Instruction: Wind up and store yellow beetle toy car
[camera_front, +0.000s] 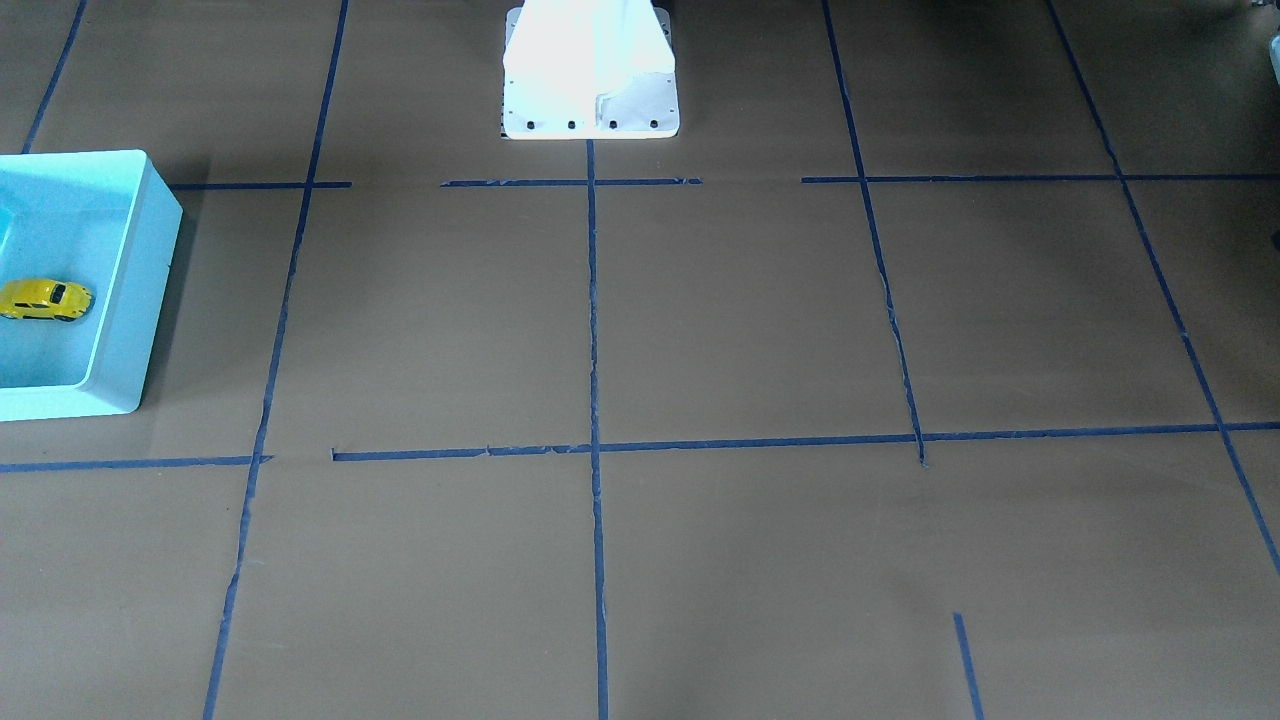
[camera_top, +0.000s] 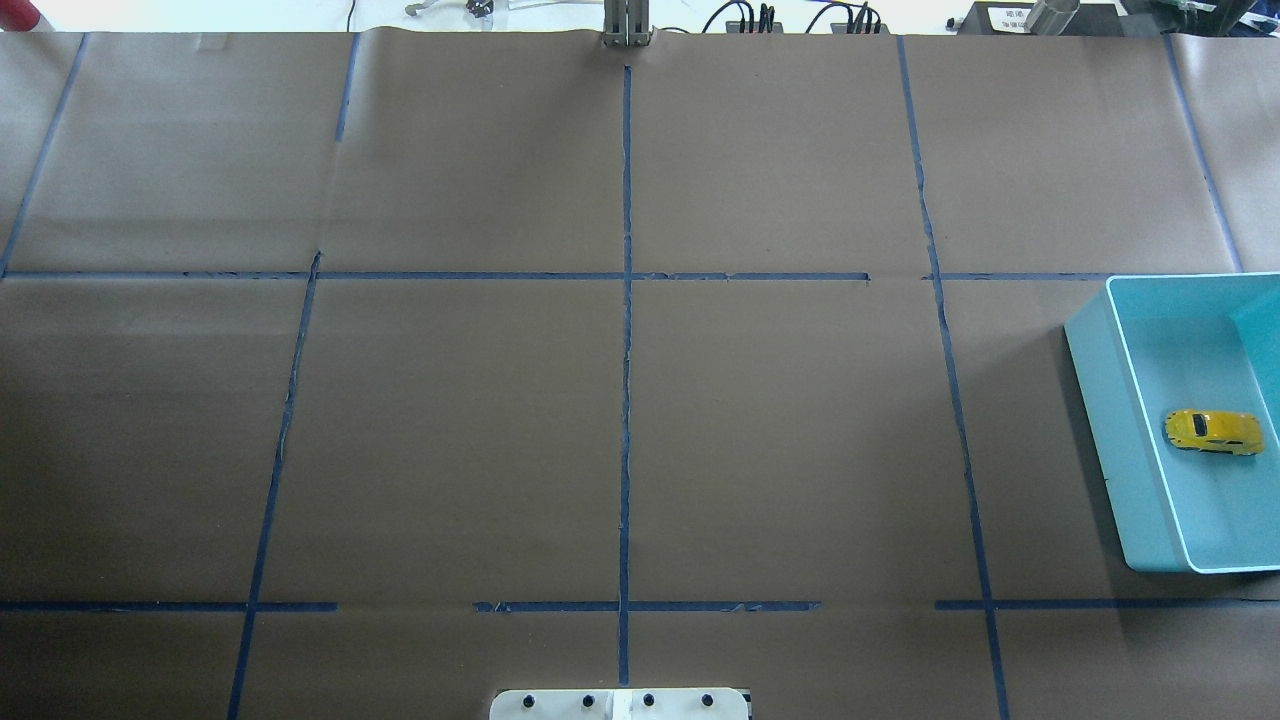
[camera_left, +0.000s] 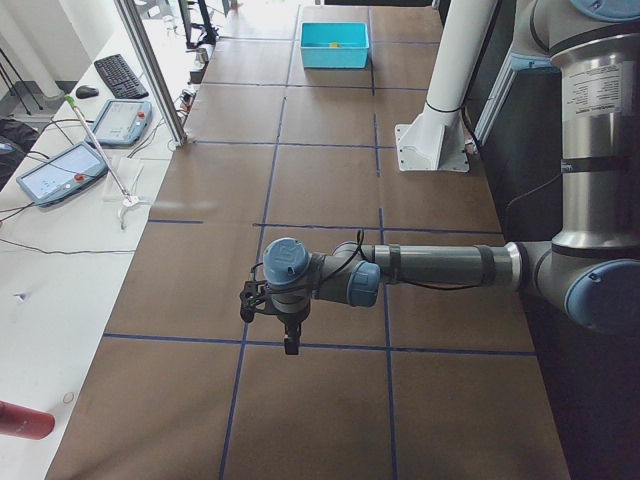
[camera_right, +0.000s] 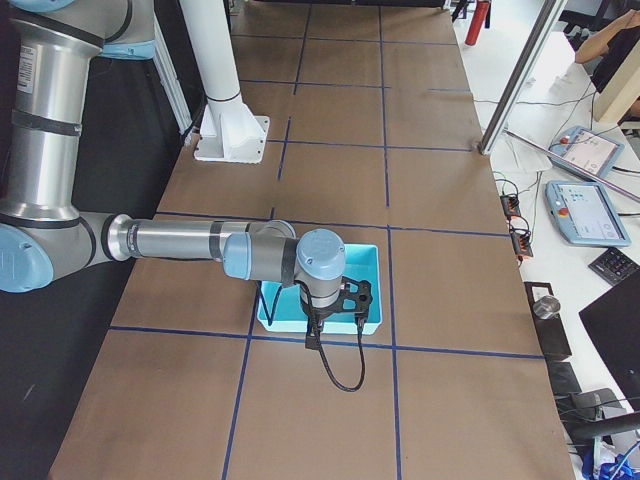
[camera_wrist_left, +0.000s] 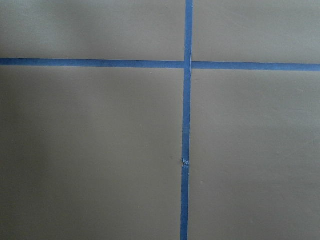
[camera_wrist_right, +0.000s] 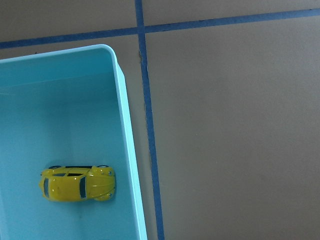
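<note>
Yellow beetle toy car (camera_top: 1213, 431) sits inside the turquoise bin (camera_top: 1100, 400), seemingly stored already. Both the left pincer (camera_left: 289, 338) and right pincer (camera_right: 312, 335) are spread.

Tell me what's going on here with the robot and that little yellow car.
The car sits on the floor of the bin at the robot's right end of the table, and nothing is touching it. The right arm reaches out above the bin's near edge, and its wrist camera looks down on the car. The left arm is stretched over bare table at the other end. The storing step looks done.
</note>
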